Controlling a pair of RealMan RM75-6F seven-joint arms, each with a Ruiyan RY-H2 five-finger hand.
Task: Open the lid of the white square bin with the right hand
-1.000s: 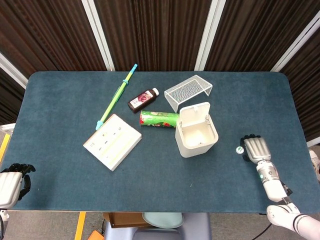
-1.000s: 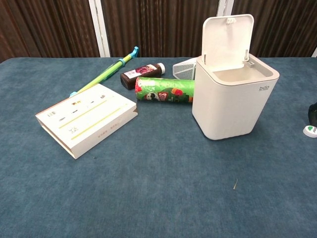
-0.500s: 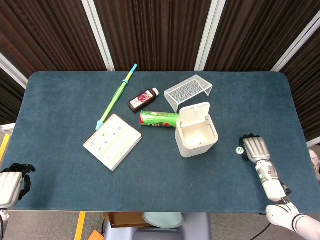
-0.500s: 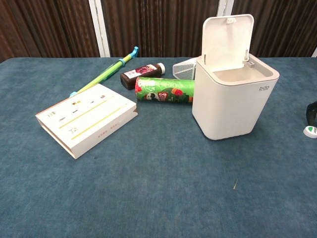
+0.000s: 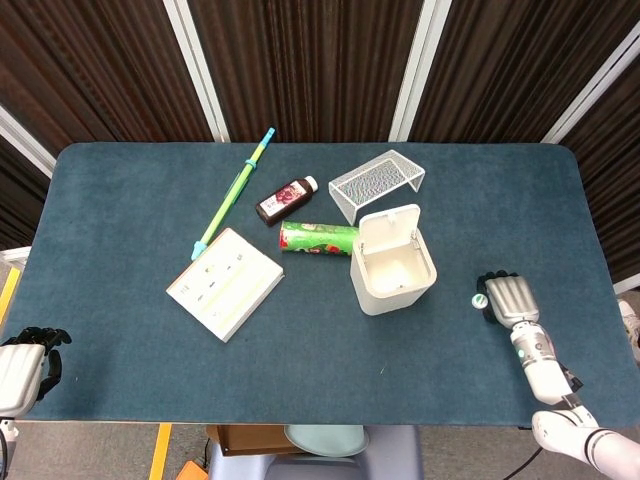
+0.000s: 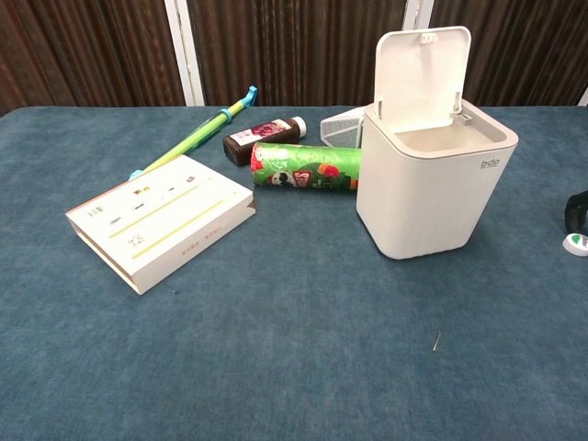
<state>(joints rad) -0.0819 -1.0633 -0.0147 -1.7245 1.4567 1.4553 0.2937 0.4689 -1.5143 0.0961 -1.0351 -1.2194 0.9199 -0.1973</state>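
While your right hand (image 5: 510,297) rests on the tabletop (image 5: 120,200) near its right edge, fingers curled under and holding nothing, the white square bin (image 5: 392,272) stands well apart from it toward the middle, its lid (image 6: 422,72) tipped upright. A small round cap (image 5: 479,298) lies just beside that hand (touching or not, you cannot tell). Your left hand (image 5: 22,370) sits at the front left corner, curled and empty.
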